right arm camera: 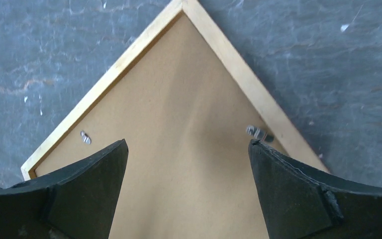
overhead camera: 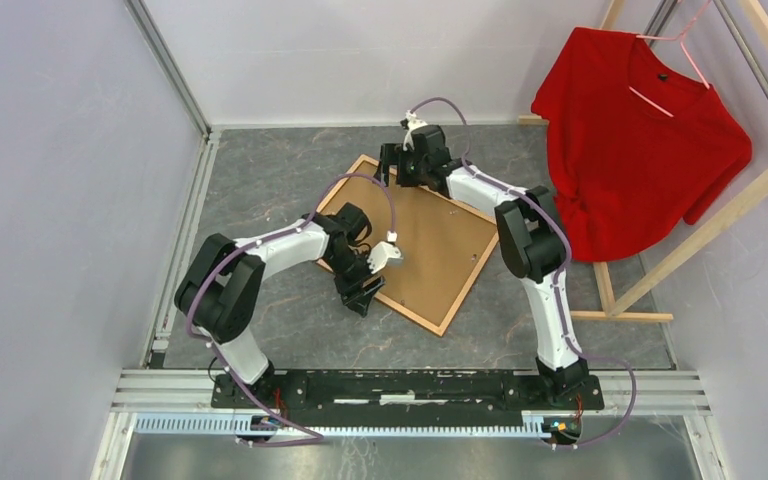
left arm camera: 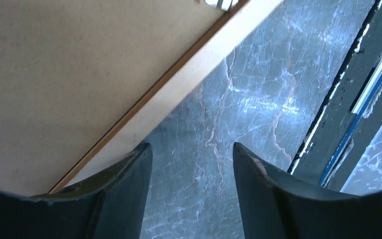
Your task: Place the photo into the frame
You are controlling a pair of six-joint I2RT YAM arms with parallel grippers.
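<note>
The frame (overhead camera: 476,268), orange-brown wood, lies back-up on the grey table with a plain brown backing board (overhead camera: 440,245) filling it. The photo is hidden. My left gripper (overhead camera: 360,295) is open and empty at the frame's near-left rail; in the left wrist view its left finger overlaps the rail (left arm camera: 199,62) beside the board (left arm camera: 79,64), and the gap (left arm camera: 191,154) is over bare table. My right gripper (overhead camera: 392,165) is open and empty over the far corner; the right wrist view shows the rail (right arm camera: 129,55), the board (right arm camera: 184,109) and two metal tabs (right arm camera: 85,137), with only the board between its fingers (right arm camera: 188,149).
A red T-shirt (overhead camera: 650,130) hangs on a pale wooden clothes rack (overhead camera: 720,215) at the right, close to the right arm. Walls close in the left and back. An aluminium rail (overhead camera: 410,385) with the arm bases runs along the near edge.
</note>
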